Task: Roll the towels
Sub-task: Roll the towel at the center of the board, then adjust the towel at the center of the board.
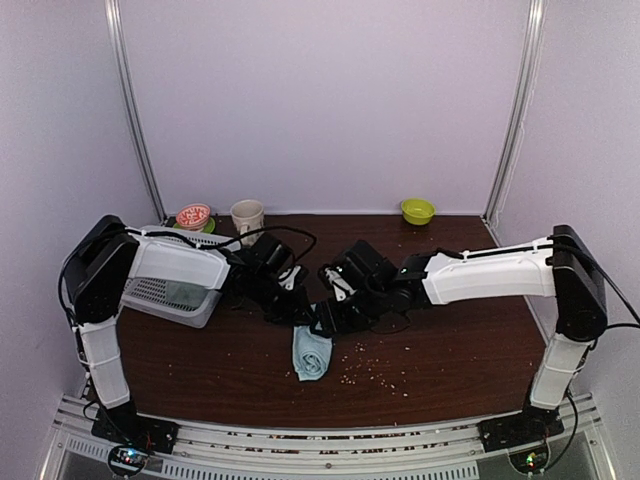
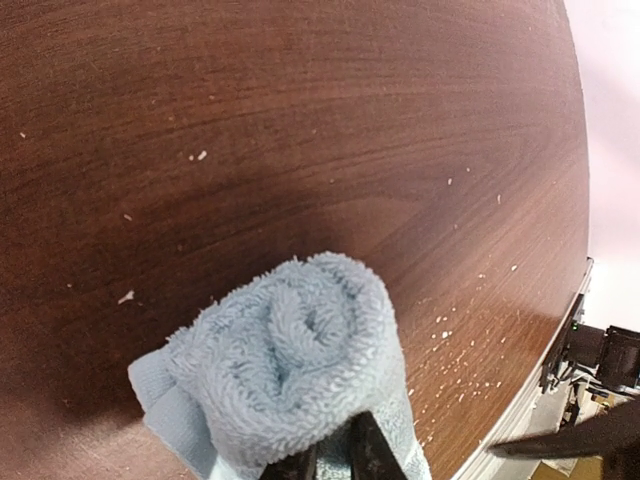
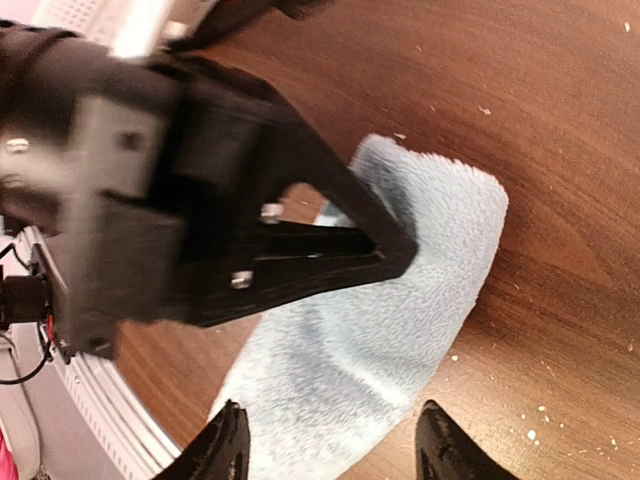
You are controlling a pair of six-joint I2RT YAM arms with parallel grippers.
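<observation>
- Nearest, a ribbed metal rail [image 1: 320, 442] runs along the front edge and carries both arm bases.
- Just beyond it lies the bench [image 1: 460, 345], smooth dark brown wood with a long wavy grain.
- Pale crumbs [image 1: 375, 372] are scattered over the bench, thickest just right of the cloth.
- The light blue towel [image 1: 312, 354] lies near the middle of the bench, towards the front, as a short soft bundle of looped terry. The left wrist view shows one end wound into a plump spiral. The right wrist view shows a flatter, fuzzy stretch with a rounded corner.
- The left jaws are black, tapered and narrow, nipped on the towel at the edge of its rolled end.
- The right jaws stand wide and hold nothing. One black pointed fingertip [image 3: 228, 450] sits on each side of the towel's flat part.
- Further back on the left, a white plastic mesh basket [image 1: 165, 293] with a rectangular rim sits partly under the left arm.
- At the back edge stand a red-and-white patterned bowl [image 1: 193, 214] and, just beside it, a beige cup [image 1: 247, 214].
- A round lime-green bowl [image 1: 417, 210] sits well apart to their right.
- Plain lilac walls close the scene behind.
</observation>
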